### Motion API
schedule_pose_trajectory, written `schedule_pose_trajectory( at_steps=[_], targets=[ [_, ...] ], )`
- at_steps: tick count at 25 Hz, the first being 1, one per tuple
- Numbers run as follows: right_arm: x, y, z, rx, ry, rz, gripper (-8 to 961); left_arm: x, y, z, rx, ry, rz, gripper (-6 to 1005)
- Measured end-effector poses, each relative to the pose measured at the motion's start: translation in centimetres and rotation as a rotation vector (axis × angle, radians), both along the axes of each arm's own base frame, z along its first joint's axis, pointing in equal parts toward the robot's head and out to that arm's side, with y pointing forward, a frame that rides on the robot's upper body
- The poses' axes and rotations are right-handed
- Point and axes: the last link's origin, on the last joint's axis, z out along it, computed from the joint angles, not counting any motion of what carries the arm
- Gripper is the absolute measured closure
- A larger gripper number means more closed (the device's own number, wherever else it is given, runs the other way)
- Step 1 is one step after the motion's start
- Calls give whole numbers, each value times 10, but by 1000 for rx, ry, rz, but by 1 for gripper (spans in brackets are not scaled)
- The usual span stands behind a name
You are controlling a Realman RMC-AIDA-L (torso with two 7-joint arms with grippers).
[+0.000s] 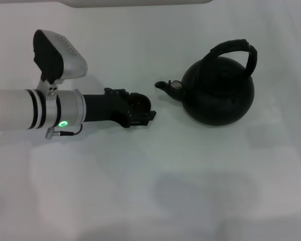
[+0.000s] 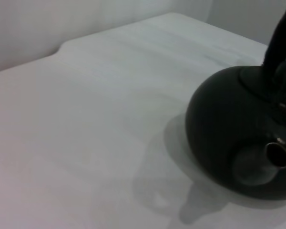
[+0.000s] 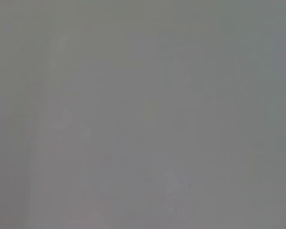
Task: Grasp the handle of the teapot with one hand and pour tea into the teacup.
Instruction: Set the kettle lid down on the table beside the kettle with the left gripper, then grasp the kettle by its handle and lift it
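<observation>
The left gripper (image 1: 149, 113), a black tool on a white and silver arm, lies low over the plain white table (image 1: 140, 201), reaching in from the robot's left. At its tip sits a small round dark shape that may be the small black handleless teacup (image 1: 138, 103); whether the gripper is closed on it cannot be told, nor can how wide the jaws are spread or whether they are moving. The right gripper is out of sight; its wrist view shows only flat grey.

Just beyond the tip, apart from it, stands the large round-bellied matte black teapot (image 1: 218, 95), upright on the table to the robot's right of centre. Its short stubby spout (image 1: 165, 86), with a small silver piece, points back at the left gripper. The left wrist view shows the spout mouth (image 2: 278, 155) open and the belly casting a soft shadow.

The thick black arched hoop handle (image 1: 238, 50) rises over the far side of the lid.

Judgement: the pot looks rigid and heavy, more so if filled. Best hold is the crown of the hoop, where the wrapped surface should resist slipping. A grip off centre would likely let the pot swing.
</observation>
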Motion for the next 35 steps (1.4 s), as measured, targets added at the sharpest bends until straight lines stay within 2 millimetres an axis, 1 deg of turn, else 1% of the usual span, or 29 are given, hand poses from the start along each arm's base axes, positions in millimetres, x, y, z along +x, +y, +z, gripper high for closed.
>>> schedule_pose_trajectory(
  at_steps=[16, 21, 29, 35],
  targets=[
    [1, 0, 1, -1, -2, -3, 111, 6, 2, 3, 14, -1, -53, 116],
    [1, 1, 0, -3, -4, -9, 115, 8, 0, 4, 15, 6, -92, 116],
    [2, 1, 0, -4, -7, -14, 115, 15, -2, 15, 64, -15, -142, 116],
    [3, 0, 0, -4, -12, -17, 115, 15, -6, 21, 92, -25, -156, 115]
  ],
)
